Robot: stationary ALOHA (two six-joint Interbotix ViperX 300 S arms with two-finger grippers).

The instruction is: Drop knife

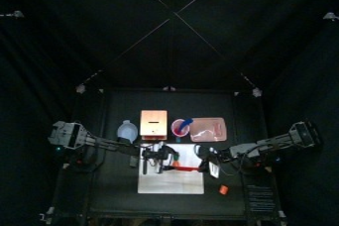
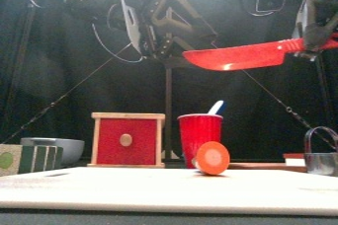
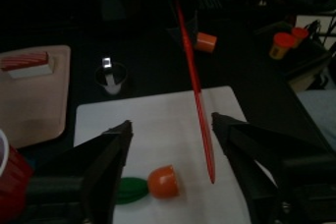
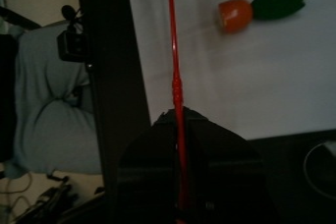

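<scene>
My right gripper [image 4: 178, 141] is shut on the handle end of the red knife [image 4: 170, 41] and holds it level above the white mat [image 4: 237, 81]. In the front view the knife [image 2: 238, 55] hangs high over the table, with the right gripper [image 2: 311, 34] at its right end. My left gripper [image 3: 171, 164] is open and empty over the mat [image 3: 144, 130], beside the knife's thin edge [image 3: 195, 90]. An orange piece with a green end [image 3: 160, 181] lies on the mat below. In the top view the left gripper is over the mat [image 1: 172, 180] and the right one at the mat's right edge.
A small orange chunk [image 1: 224, 189] lies on the table just off the mat's right corner. At the back stand a red box in a wooden frame [image 2: 128, 140], a red cup [image 2: 201, 132], a grey bowl [image 2: 53, 150] and a pinkish plastic tray.
</scene>
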